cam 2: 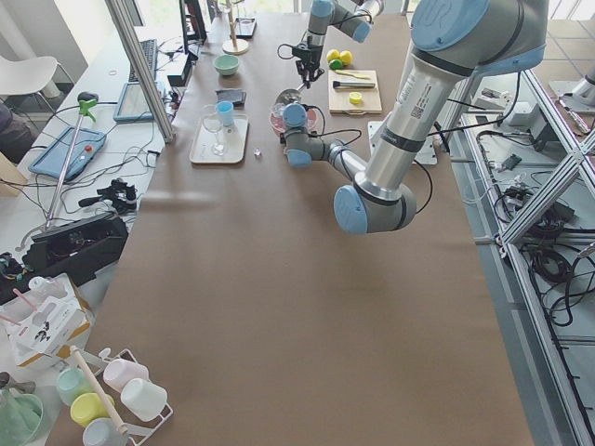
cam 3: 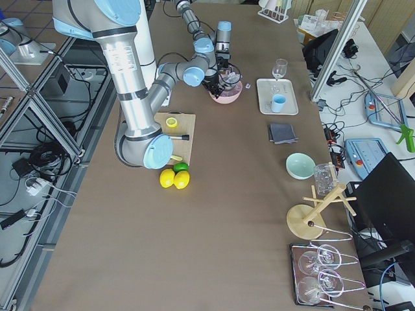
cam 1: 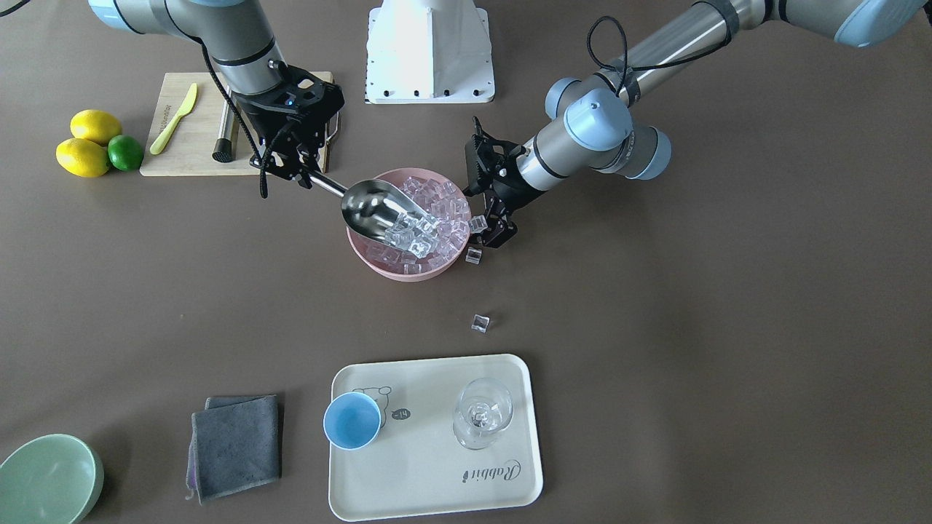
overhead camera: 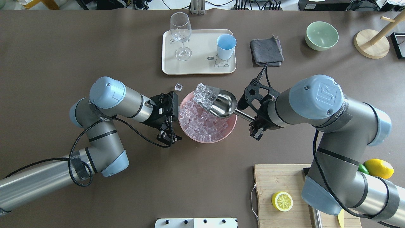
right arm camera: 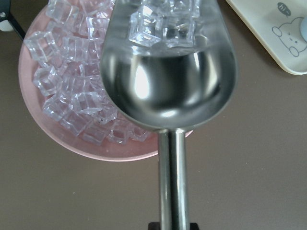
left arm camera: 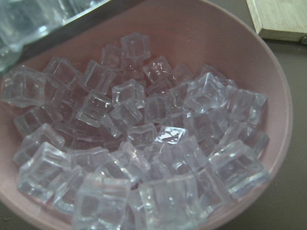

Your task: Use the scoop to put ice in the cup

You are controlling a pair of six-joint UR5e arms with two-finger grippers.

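My right gripper (cam 1: 298, 171) is shut on the handle of the steel scoop (overhead camera: 221, 103). The scoop is tilted over the pink bowl (overhead camera: 232, 122), with several ice cubes (overhead camera: 204, 95) at its mouth. The right wrist view shows the scoop (right arm camera: 170, 72) with ice (right arm camera: 163, 24) in its front. The bowl holds many more ice cubes (left arm camera: 144, 143). My left gripper (overhead camera: 169, 137) looks open and empty beside the bowl's rim. The light-blue cup (overhead camera: 226, 44) stands empty on the cream tray (overhead camera: 199, 66), and it also shows in the front view (cam 1: 352, 421).
A stemmed glass (overhead camera: 181, 31) stands on the tray. Loose ice cubes lie on the table (cam 1: 480, 323) and by the bowl (cam 1: 473, 255). A grey cloth (overhead camera: 266, 50) and a green bowl (overhead camera: 321, 35) sit past the tray. A cutting board (cam 1: 189, 145) with a rod and lemons (cam 1: 87, 142) sit near the right arm.
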